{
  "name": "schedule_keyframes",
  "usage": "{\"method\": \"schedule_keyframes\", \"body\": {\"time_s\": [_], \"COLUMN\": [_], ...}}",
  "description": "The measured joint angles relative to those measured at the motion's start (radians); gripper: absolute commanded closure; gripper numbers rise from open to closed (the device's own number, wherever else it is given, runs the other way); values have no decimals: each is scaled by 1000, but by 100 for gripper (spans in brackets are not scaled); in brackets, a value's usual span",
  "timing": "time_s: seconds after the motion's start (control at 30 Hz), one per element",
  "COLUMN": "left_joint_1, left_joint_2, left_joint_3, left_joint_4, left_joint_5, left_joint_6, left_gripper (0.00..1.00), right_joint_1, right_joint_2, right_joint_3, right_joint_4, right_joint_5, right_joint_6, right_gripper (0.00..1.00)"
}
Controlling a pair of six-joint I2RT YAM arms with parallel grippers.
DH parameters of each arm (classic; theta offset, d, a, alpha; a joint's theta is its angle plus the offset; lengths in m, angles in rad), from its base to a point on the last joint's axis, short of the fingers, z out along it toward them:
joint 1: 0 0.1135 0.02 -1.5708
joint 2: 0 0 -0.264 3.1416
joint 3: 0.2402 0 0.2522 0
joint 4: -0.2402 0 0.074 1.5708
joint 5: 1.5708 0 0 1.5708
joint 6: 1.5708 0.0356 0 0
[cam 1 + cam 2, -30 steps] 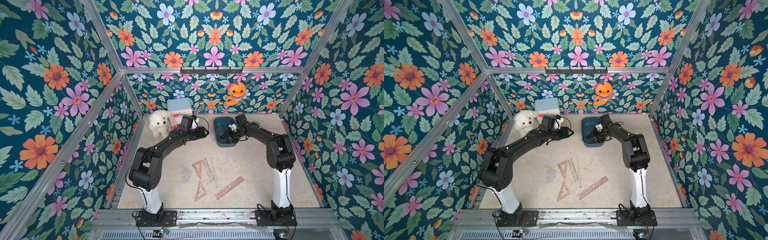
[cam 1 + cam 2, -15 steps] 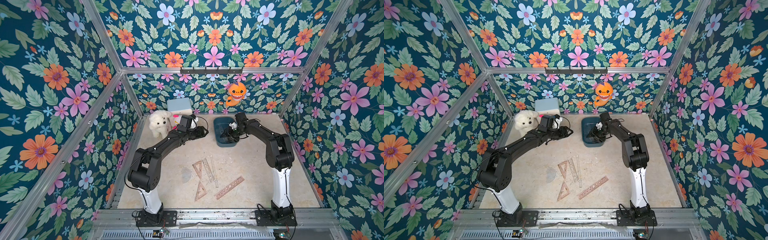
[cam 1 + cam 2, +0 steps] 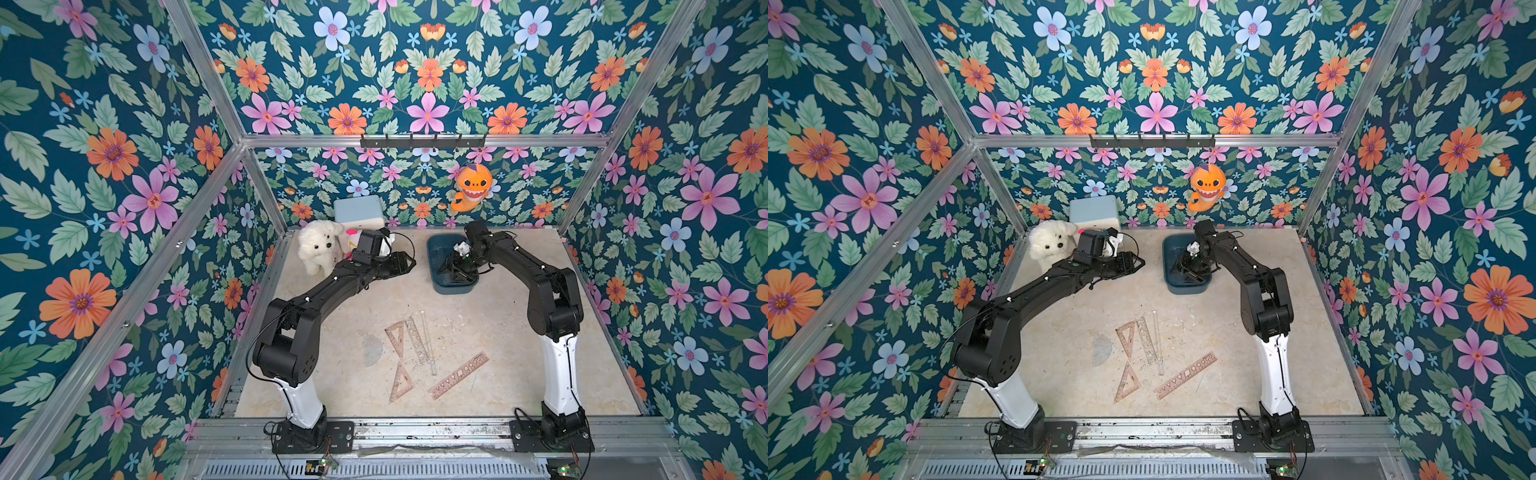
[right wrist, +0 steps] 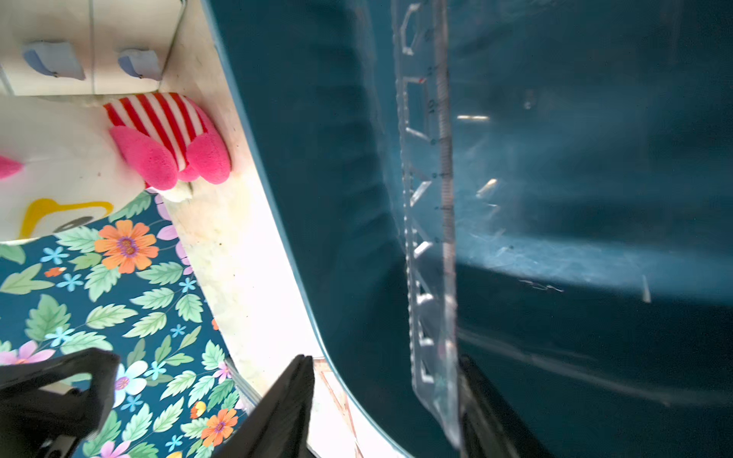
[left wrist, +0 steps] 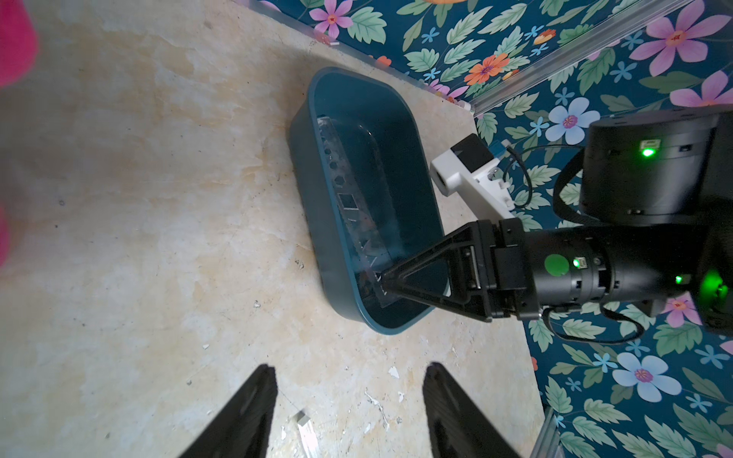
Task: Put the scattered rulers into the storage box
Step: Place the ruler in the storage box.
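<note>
While right gripper (image 4: 384, 368) gapes: stencil ruler (image 4: 430, 222) rests against one finger (image 4: 488, 408), lengthwise inside box (image 5: 313, 222).
Left gripper (image 5: 349, 380): spread, empty.
Loose rulers (image 3: 415, 345): lower centre in both top views, well apart from both grippers.

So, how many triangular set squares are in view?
2. One set square lies beside the straight rulers; the other lies apart, by a stencil ruler. The storage box may hide more.

Smooth teal plastic storage box (image 5: 320, 246)
</note>
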State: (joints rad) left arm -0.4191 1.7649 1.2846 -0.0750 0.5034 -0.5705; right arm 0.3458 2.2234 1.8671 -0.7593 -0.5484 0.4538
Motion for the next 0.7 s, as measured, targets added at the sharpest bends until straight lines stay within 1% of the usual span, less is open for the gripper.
{"method": "schedule_keyframes", "body": {"time_s": [0.13, 0.33, 0.43, 0.57, 0.7], "left_joint_1": [0, 0, 0, 0, 0], "left_joint_2": [-2, -10, -11, -27, -79], "left_joint_3": [-1, -8, -9, -3, -14], "left_joint_4": [0, 2, 2, -20, -71], "left_joint_5": [0, -1, -7, -37, -93], "left_joint_6": [0, 0, 0, 5, 16], "left_gripper": [36, 36, 37, 40, 41], "right_joint_1": [-1, 5, 13, 50, 130], "right_joint_2": [0, -10, -34, -124, -272], "right_joint_3": [15, 32, 33, 19, -81], "right_joint_4": [-41, -65, -76, -79, -63], "right_joint_5": [38, 79, 108, 195, 331], "right_joint_6": [-10, -28, -29, -29, -12], "right_gripper": [38, 38, 40, 47, 48]}}
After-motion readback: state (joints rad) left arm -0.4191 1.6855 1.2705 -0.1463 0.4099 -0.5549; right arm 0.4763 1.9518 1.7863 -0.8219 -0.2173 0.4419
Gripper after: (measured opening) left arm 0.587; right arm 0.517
